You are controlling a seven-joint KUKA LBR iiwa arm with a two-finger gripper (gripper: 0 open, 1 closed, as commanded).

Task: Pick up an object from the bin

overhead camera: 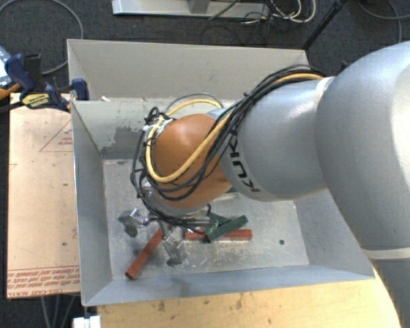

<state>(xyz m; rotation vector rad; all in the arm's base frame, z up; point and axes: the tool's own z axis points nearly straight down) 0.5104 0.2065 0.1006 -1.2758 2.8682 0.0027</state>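
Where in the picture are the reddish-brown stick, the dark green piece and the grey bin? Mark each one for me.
reddish-brown stick (143, 255): camera view, the middle of its length.
dark green piece (227, 227): camera view, the middle of its body.
grey bin (89, 183): camera view, its bare left inner wall.

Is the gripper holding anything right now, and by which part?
Cannot be told: the gripper sits low beside a reddish-brown stick, no hold visible.
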